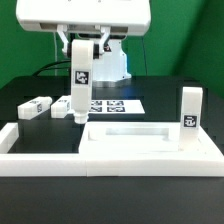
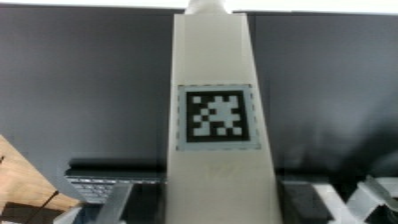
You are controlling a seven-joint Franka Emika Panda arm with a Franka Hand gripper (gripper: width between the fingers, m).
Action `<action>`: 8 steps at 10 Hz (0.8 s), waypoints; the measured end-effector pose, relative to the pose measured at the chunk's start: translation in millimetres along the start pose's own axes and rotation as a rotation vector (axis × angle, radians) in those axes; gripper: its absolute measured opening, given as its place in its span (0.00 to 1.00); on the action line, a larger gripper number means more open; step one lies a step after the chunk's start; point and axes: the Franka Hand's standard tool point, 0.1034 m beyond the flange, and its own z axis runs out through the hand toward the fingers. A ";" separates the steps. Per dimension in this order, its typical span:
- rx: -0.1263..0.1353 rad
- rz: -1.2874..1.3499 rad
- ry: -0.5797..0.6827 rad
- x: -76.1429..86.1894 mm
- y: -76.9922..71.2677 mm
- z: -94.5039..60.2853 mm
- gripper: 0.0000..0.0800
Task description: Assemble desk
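Exterior view: end effector (image 1: 82, 52) part-closed, gripping an upright desk leg (image 1: 79, 90) by its upper end. The leg hangs directly below it, tag outward, just beside the marker board (image 1: 112, 104) on the exterior view's left, beyond the desk top (image 1: 125, 143).

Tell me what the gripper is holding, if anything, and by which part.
The gripper is shut on a desk leg, gripping its upper end, above the tag; the leg hangs upright.
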 end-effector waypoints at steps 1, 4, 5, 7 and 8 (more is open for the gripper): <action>0.000 -0.001 -0.005 -3.6 -0.8 0.9 0.36; 0.000 0.009 -0.015 -10.3 -2.8 4.3 0.36; 0.000 0.009 -0.016 -10.4 -2.7 4.4 0.36; -0.004 -0.019 -0.007 -9.2 1.3 2.4 0.36; -0.004 -0.028 0.011 -8.1 8.4 -1.0 0.36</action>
